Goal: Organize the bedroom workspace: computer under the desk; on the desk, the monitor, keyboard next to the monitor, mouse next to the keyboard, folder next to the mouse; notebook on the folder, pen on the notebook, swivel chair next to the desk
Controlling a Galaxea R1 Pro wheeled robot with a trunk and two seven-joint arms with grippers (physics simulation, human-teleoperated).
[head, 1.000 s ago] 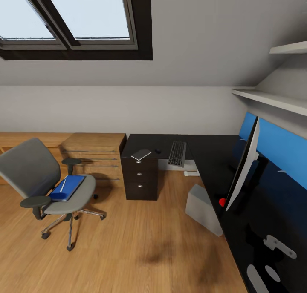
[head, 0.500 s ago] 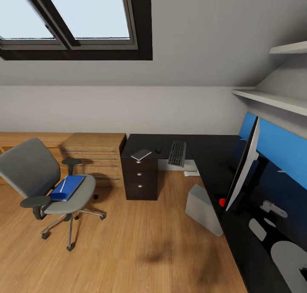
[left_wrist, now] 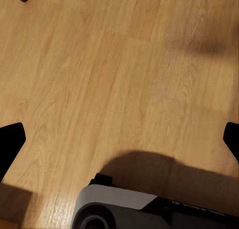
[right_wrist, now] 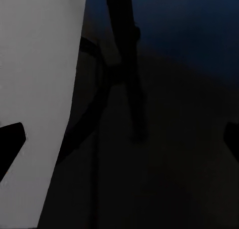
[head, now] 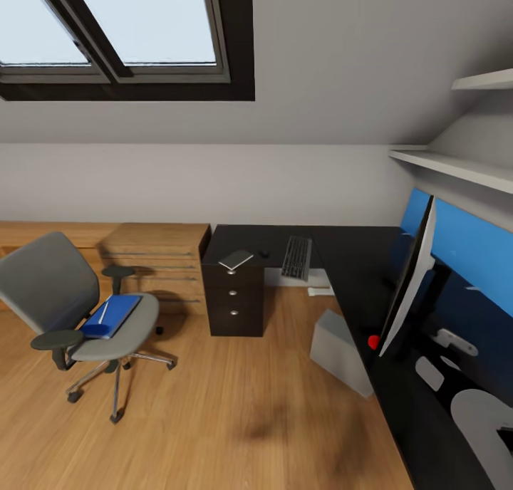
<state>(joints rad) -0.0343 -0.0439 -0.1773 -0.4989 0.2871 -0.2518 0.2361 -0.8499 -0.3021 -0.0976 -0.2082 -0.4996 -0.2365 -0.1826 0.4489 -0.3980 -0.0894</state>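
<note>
The blue folder point(head: 112, 315) lies on the swivel chair point(head: 78, 308), the pen point(head: 105, 311) on top, with open floor point(head: 235, 397) between chair and desk point(head: 356, 262); the left gripper point(left_wrist: 119, 139) and right gripper point(right_wrist: 122, 139) are both spread wide, empty

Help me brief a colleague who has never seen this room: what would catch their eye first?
Probably the swivel chair standing out on the wood floor at the left, with the bright blue folder and a pen lying on its seat. Next, the glossy black desk wrapping the far right corner, with the monitor seen nearly edge-on along its right wing and the keyboard on the far part.
</note>
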